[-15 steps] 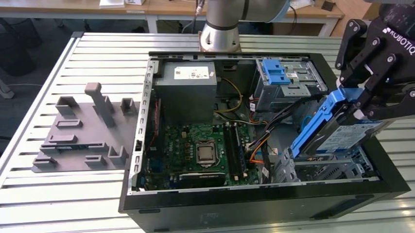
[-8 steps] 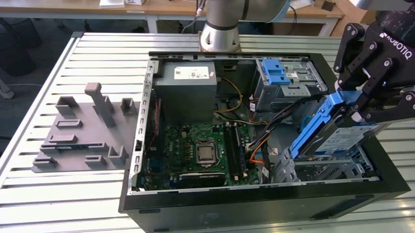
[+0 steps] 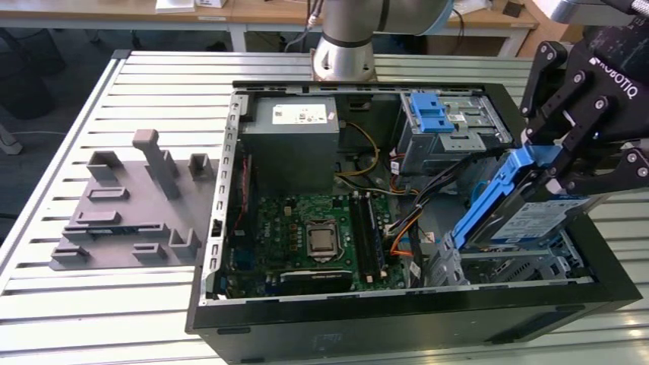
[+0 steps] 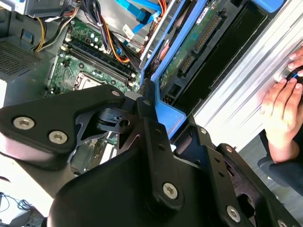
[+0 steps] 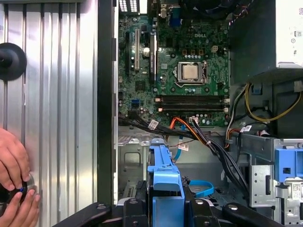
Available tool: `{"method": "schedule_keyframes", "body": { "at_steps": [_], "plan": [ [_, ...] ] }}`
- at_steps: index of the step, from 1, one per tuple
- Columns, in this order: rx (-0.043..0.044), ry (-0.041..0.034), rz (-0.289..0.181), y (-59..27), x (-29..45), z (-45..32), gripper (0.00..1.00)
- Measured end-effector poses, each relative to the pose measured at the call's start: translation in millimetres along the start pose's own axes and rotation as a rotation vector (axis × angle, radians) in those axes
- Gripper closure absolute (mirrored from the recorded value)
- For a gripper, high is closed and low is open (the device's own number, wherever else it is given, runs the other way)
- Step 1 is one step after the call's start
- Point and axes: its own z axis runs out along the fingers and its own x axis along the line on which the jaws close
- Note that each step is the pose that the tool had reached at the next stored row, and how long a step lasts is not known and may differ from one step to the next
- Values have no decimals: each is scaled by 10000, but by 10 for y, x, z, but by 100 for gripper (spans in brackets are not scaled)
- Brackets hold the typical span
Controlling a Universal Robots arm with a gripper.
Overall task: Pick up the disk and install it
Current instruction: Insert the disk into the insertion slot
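While over slatted table, disk in tool

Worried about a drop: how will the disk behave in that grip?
The disk looks like rigid metal, so it probably won't flex. Held tilted by the gripper at its smooth blue plastic edge, it might pivot or slip. Likely heavy for its size.

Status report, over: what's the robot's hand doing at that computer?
Hand shut on the disk. Disk tilted over open computer case. Cables close by.
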Motion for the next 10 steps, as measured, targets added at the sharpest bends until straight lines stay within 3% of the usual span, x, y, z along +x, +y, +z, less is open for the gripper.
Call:
{"method": "schedule_keyframes", "body": {
  "at_steps": [10],
  "plan": [
    [-1,-55,7,-4,3,78,64]
  ]
}}
